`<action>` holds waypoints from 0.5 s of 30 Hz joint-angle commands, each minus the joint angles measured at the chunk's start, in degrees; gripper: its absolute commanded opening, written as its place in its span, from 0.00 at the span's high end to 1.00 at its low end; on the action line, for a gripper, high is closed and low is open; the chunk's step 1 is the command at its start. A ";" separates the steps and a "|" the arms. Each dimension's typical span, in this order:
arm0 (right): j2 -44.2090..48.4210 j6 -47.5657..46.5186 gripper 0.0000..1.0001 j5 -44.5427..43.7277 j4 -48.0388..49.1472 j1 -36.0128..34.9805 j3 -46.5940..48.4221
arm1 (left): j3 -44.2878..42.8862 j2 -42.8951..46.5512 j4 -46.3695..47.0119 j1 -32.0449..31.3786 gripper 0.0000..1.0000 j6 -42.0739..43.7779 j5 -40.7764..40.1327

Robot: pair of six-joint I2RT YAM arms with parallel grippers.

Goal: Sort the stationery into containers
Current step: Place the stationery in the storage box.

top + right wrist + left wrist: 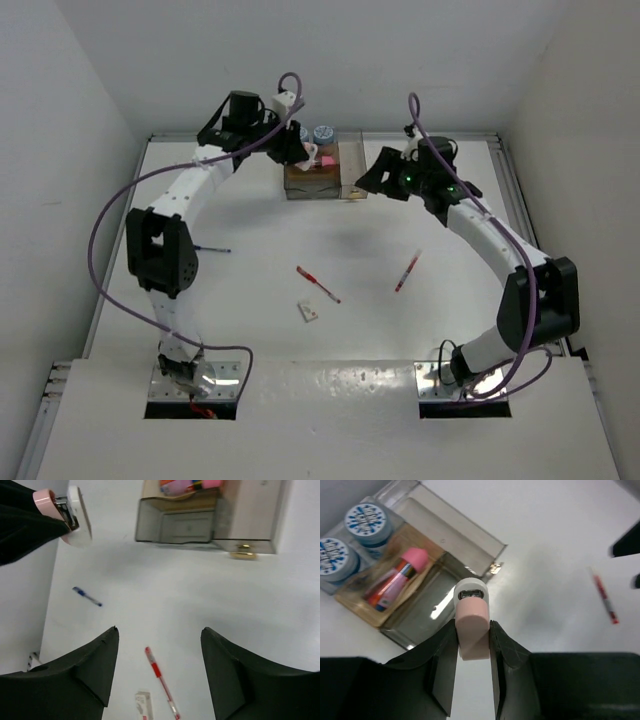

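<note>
Counting up: two patterned rolls [368, 522] at the organiser's [465, 542] far end; two red pens [318, 284], one blue pen [212, 248] and one small eraser [308, 312] loose on a white table [250, 330] between white walls [300, 60]. Left pincer [472, 630] clamps a pink-white piece [471, 605] beside the organiser; right pincer [160, 630] gapes, empty.

Two rolls [368, 520], two red pens [318, 284] — one blue pen [212, 248], one organiser [465, 540].

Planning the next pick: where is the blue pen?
In the top view, the blue pen lies on the table at its left side, beside the left arm, left of the nearest red pen.
</note>
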State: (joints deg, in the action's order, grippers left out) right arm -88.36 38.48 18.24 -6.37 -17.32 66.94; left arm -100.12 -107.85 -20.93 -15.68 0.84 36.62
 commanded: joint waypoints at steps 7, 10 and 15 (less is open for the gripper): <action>5.30 -3.50 0.36 2.68 -2.07 6.77 -4.53 | -22.92 -15.71 -22.75 -1.98 0.85 29.89 -13.06; 5.65 -3.50 0.37 2.77 -1.98 7.39 -5.41 | -23.72 -16.42 -23.11 -3.12 0.85 34.82 -16.14; 5.13 -3.24 0.38 3.56 -2.15 7.48 -5.94 | -22.93 -17.39 -23.10 -3.74 0.84 42.21 -15.79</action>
State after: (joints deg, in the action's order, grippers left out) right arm -84.71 35.94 20.25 -9.58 -9.98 61.32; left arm -120.33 -125.82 -43.59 -18.81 34.83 21.34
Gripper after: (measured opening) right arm 0.624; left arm 0.344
